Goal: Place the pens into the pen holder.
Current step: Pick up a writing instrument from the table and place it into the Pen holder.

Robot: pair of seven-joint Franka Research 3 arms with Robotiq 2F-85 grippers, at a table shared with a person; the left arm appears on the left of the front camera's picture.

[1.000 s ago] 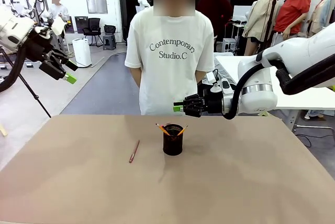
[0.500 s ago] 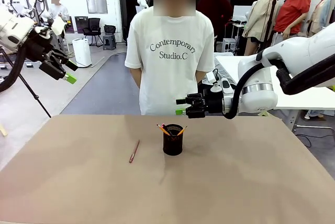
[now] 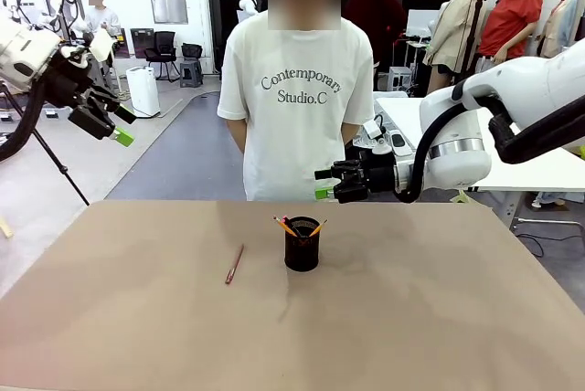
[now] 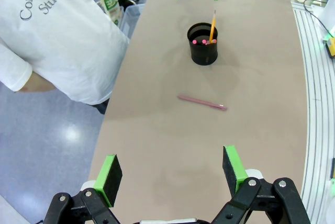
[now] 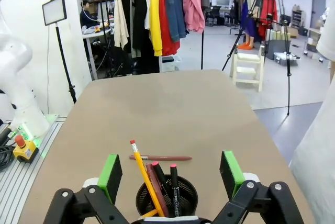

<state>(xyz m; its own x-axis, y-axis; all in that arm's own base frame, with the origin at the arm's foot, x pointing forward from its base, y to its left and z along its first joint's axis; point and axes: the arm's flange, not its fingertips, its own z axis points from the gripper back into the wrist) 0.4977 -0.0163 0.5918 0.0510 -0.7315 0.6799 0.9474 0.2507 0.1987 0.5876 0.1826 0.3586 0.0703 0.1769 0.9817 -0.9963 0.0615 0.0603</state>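
The black mesh pen holder [image 3: 302, 247] stands mid-table, also in the left wrist view [image 4: 203, 46] and right wrist view [image 5: 166, 199]. A yellow-orange pencil [image 5: 143, 175], a dark reddish-brown pen [image 5: 157, 176] and a black pen with a red end [image 5: 174, 180] stand in it. Another reddish-brown pen [image 3: 235, 264] [image 4: 202, 102] [image 5: 160, 157] lies flat on the table left of the holder. My right gripper [image 3: 331, 184] [image 5: 170, 174] hangs open to the right of and above the holder, holding nothing. My left gripper [image 3: 115, 128] [image 4: 171, 170] is open, high off the table's left side.
A person in a white T-shirt [image 3: 297, 89] stands at the far edge of the brown table [image 3: 411, 318], arms behind the back. A white table [image 3: 548, 172] stands at the right behind my right arm.
My right gripper has drawn back slightly to the right, away from the holder, and its fingers now show spread apart. The left arm and the pens have not moved.
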